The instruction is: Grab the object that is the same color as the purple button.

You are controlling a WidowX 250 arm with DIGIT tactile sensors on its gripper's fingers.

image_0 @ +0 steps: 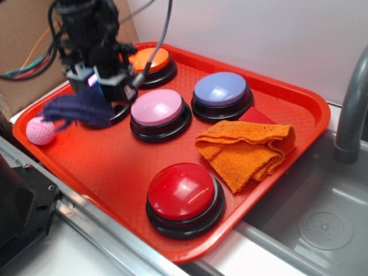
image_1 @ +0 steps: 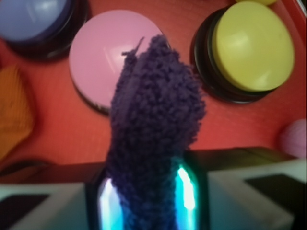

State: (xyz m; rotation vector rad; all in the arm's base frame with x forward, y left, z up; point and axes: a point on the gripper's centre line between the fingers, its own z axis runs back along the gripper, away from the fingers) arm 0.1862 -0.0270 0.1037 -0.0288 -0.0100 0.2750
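Cloth [image_1: 153, 120] of dark blue-purple terry sits pinched between the gripper [image_0: 106, 86] fingers, the pincer closed on its lower end so that the fuzzy bulk stands out beyond the fingertips. In the exterior view it hangs clear of the red tray [image_0: 115, 172], just left of the pink button [image_0: 158, 109] and a little right of the pink knitted ball [image_0: 40, 131]. Its colour is darker than that of the purple button [image_0: 221, 91], which stands just right of the pink button. An orange cloth [image_0: 247, 149] lies in front of the purple button, untouched, and a red button [image_0: 183, 194] sits nearer the tray's front edge. A yellow button [image_1: 252, 45] shows beside the pink one in the wrist view. By my judgement the grab itself is done: the right thing is held and lifted. What is left, if anything, is only keeping that hold secure.
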